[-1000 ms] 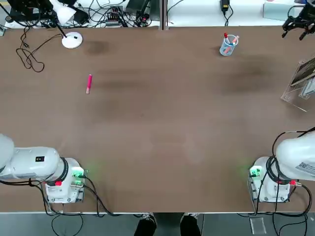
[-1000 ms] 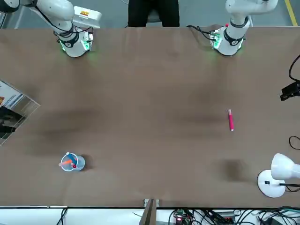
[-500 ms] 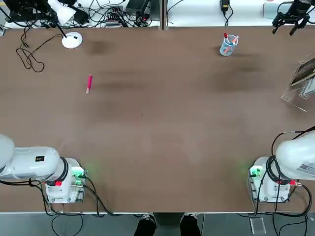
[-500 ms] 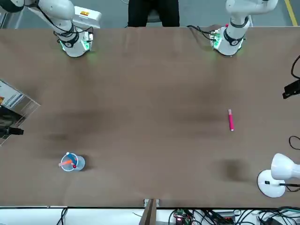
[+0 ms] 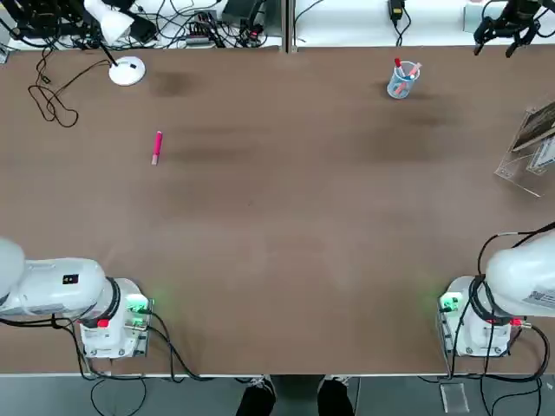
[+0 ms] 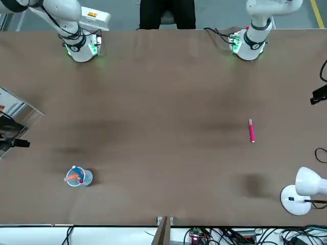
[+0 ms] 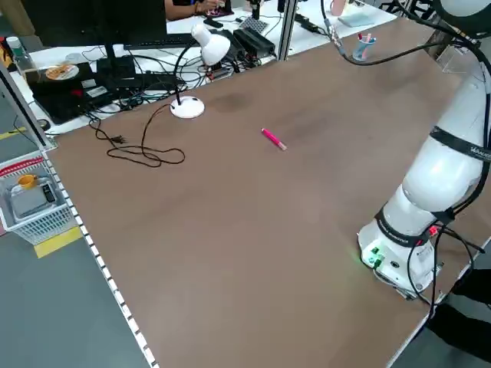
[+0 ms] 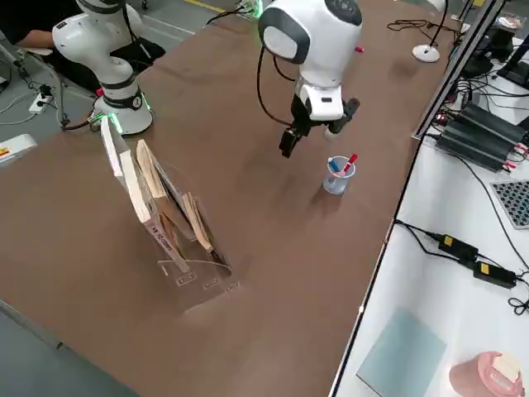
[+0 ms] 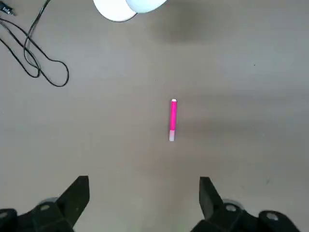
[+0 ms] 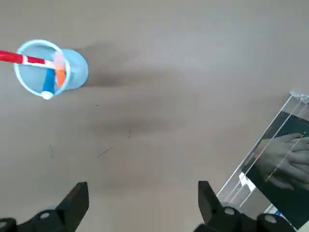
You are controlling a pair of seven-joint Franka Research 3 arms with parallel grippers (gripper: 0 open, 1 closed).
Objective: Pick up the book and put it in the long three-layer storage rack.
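Standing in the clear long three-layer storage rack (image 8: 169, 227), the book (image 10: 285, 164) shows its dark cover with the pale hand image through the acrylic; it leans on a slanted tier, upright rather than flat, with its long axis running up the slant. The rack sits at the table's edge on my right side, well apart from everything else on the brown table (image 5: 286, 225).

My right gripper (image 8: 310, 136) hangs in the air near the far edge, between the rack and the small clear cup with pens (image 8: 337, 175), closer to the cup. Its fingers are spread wide and pinch nothing. From this gripper the book lies off to my right and somewhat back toward the arm bases. This arm is plainly the nearer one.

My left gripper (image 9: 144, 203) is likewise spread and empty, hovering high over the other half of the table above a pink marker (image 9: 173, 120), with a white desk lamp (image 5: 121, 52) and its black cord (image 5: 48, 100) beyond.

Judged from how things lie, the work on the book looks yet to start: the book is already in the rack, and the right arm has still to reach to it.
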